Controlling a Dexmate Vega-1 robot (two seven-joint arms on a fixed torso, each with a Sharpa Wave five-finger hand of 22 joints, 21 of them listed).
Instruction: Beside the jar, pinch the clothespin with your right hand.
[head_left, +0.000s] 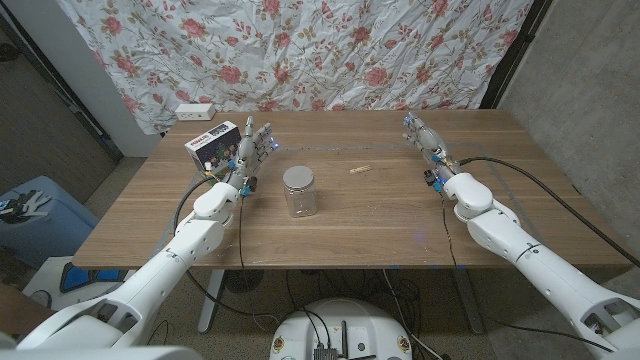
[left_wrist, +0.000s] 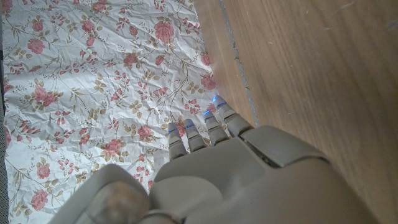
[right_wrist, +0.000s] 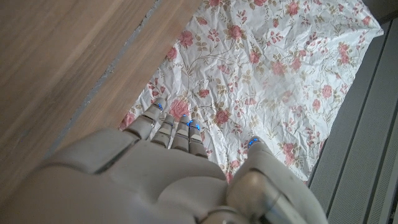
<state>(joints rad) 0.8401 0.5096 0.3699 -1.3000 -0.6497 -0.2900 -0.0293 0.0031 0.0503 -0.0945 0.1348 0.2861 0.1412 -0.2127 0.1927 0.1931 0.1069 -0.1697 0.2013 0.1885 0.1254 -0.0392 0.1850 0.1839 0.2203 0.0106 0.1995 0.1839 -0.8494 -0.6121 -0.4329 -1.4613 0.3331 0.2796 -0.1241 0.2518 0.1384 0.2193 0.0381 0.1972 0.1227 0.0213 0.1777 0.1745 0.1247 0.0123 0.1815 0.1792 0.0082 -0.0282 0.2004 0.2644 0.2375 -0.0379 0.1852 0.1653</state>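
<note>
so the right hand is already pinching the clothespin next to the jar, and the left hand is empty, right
Not quite. In the head view the right hand holds nothing: it stands open near the table's far right, well apart from the clothespin, which lies untouched on the table beside the jar. The left hand is indeed empty.

Head camera overlooks the table (head_left: 340, 215); wrist cameras face the floral cloth (left_wrist: 93, 81) closely.
</note>
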